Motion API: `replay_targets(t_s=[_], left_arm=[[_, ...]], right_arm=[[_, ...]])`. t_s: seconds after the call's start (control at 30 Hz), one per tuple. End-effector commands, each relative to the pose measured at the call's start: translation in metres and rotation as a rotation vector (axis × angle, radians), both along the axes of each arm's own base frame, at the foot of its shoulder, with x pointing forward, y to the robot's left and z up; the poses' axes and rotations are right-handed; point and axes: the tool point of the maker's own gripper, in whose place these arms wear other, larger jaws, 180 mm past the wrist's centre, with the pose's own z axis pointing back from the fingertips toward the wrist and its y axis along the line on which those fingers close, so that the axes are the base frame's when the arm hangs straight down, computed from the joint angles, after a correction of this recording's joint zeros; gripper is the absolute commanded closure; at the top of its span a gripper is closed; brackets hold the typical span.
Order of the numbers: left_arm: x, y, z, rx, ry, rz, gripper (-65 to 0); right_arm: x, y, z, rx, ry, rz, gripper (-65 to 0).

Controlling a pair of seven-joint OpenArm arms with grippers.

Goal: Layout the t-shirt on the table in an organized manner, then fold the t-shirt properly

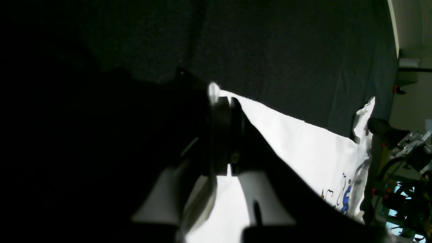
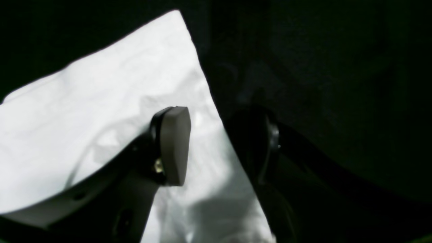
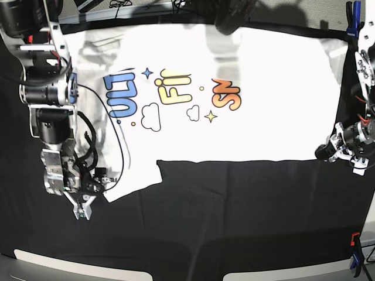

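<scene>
T-shirt [image 3: 234,126] spread print-up across far half of black bench [image 3: 234,222]. Left gripper [image 1: 225,135] clamped on shirt's edge at scene right. Right gripper [image 2: 216,145] jaws apart over sleeve at scene left.
</scene>
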Motion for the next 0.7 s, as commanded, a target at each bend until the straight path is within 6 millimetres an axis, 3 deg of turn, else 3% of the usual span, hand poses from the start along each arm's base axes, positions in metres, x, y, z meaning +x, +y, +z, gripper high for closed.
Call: replay_targets(t_s=[0.0,0.1,0.23,0.67], left_arm=[[0.01,0.009,0.013,0.015,-0.034,0.004,0.0],[0.01,0.009,0.013,0.015,-0.034,0.004,0.0],[0.01,0.009,0.014,0.015,-0.035,0.004,0.0],[0.01,0.009,0.014,0.015,-0.035,0.004,0.0]], right_arm=[[-0.006,0.008,-0.004,0.003,0.044,0.037,-28.6],[-0.012,0.009,-0.011,-0.012,0.061,0.047,-24.4],[-0.009,0.009,-0.008,-0.016,0.049,0.05,-0.7],[0.018,0.013,0.036,-0.054,-0.057,0.087,0.0]])
